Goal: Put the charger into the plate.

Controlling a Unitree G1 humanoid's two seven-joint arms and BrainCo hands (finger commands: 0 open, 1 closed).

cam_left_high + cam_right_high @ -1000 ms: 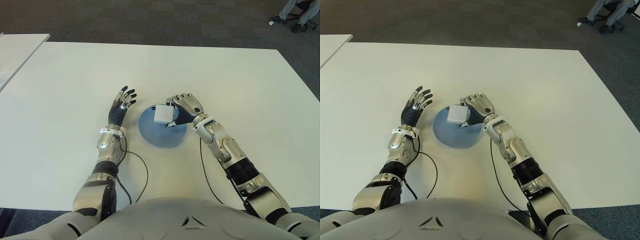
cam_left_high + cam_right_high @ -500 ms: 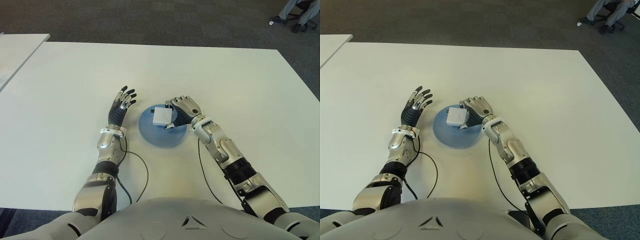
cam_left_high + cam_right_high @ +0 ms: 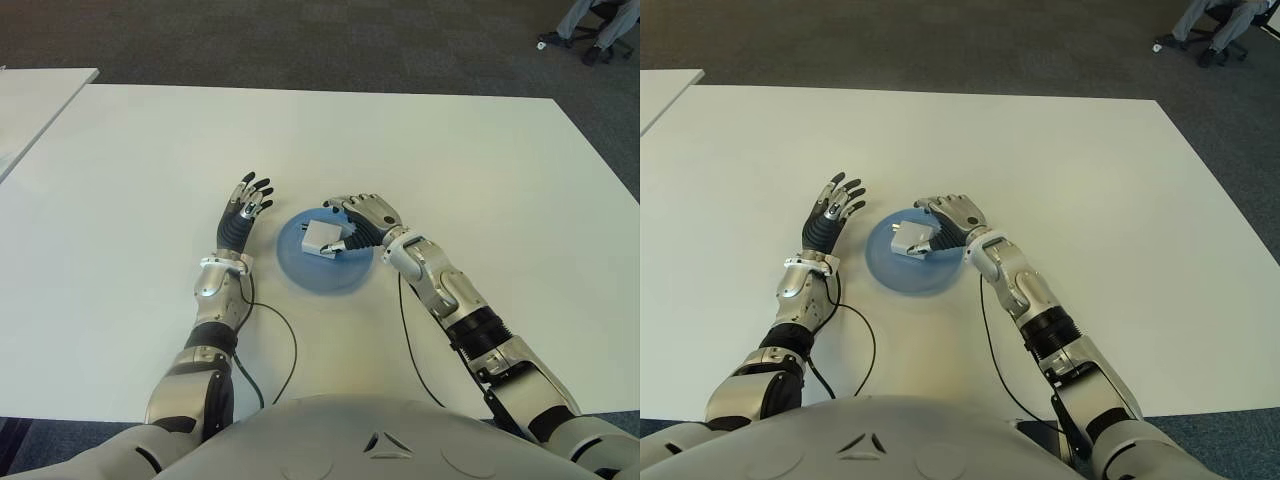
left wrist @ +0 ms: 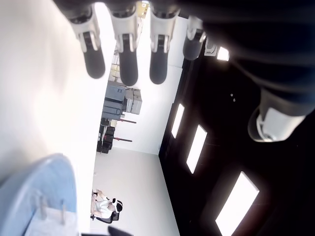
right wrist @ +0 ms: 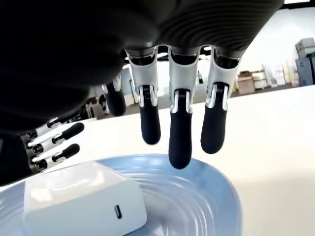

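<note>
On blue plate point(image 3: 300, 268): white charger point(image 3: 320, 237), right hand point(image 3: 362, 217) above with fingers loosened, gripping nothing; left hand point(image 3: 245, 208) open beside plate.

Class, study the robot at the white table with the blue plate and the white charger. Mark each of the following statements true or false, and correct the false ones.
1. The charger lies on the blue plate. True.
2. The right hand grips the charger firmly. False: in its wrist view the fingers are extended above the plate and hold nothing.
3. The left hand shows to the left of the plate, fingers spread and holding nothing. True.
4. The plate stands at the far edge of the table. False: it sits near the middle, close in front of the robot.
5. A second charger lies beside the left hand. False: only one charger is visible.
</note>
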